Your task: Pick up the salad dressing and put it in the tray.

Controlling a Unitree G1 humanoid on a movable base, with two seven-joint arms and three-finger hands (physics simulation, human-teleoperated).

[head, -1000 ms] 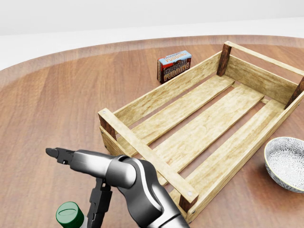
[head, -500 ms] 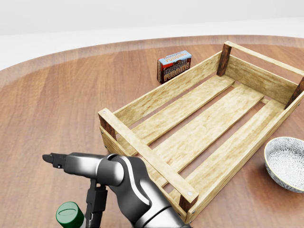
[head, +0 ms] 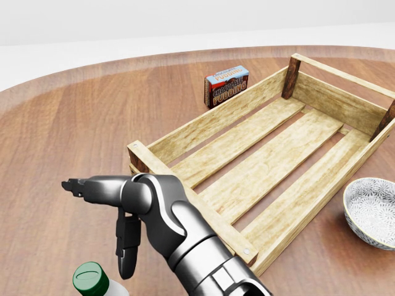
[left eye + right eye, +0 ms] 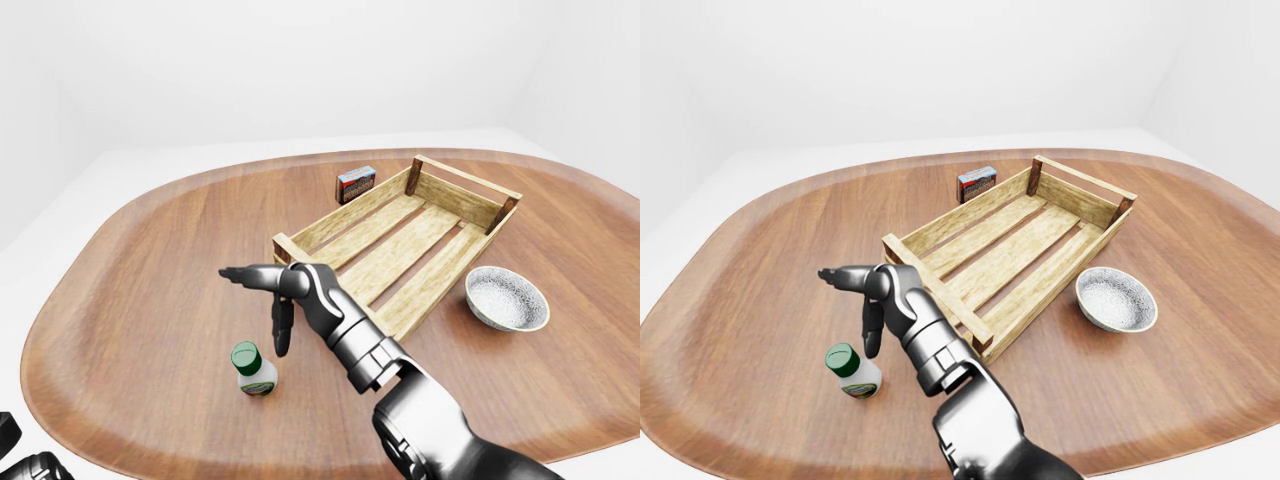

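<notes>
The salad dressing point(image 4: 254, 370) is a small white bottle with a green cap, standing upright on the wooden table; it also shows at the bottom edge of the head view point(image 3: 92, 279). My right hand point(image 4: 255, 310) is open just above it and to its right, the fingers pointing left and the thumb hanging down beside the cap, not touching it. The tray point(image 3: 222, 114) is an empty slatted wooden crate to the right of the hand. Only a dark bit of my left hand point(image 4: 12, 445) shows in the bottom left corner of the left-eye view.
A chocolate pudding box point(image 4: 355, 184) stands just beyond the tray's far long wall. A patterned white bowl point(image 4: 507, 298) sits right of the tray. The round table's edge point(image 4: 60, 400) curves well away from the bottle on the left.
My right hand has risen a little and its wrist has turned, so the hanging thumb now ends above the table beside the cap. The bottle and the tray have not moved.
</notes>
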